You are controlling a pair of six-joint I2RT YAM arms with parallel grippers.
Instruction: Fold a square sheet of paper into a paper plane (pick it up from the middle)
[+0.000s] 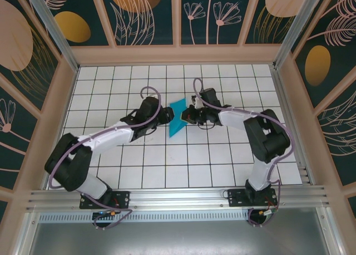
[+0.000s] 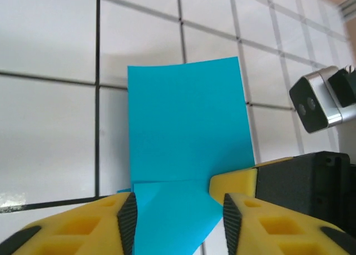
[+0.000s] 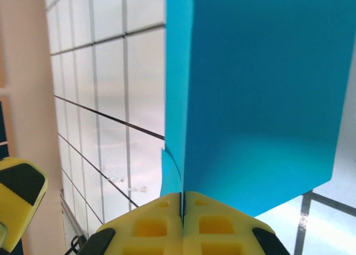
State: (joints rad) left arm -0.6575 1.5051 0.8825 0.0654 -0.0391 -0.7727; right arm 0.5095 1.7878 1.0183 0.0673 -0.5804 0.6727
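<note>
Cyan-blue paper [image 1: 179,117] is sitting over the middle of the white tiled bench [image 1: 167,166], held off the tiles between the two arms. The right claw [image 3: 182,210] is pinching it hard, its yellow pads [image 3: 150,227] pressed flat together on one edge, so the sheet is standing up from that single grip. The left claw [image 2: 178,216] is gaping half-wide, one jaw on either side of the paper and squeezing nothing. A crease [image 2: 167,181] is running across the sheet just above those jaws. The right side seems to be carrying it alone while the left is lining up a fresh hold. No dart shape is showing yet.
</note>
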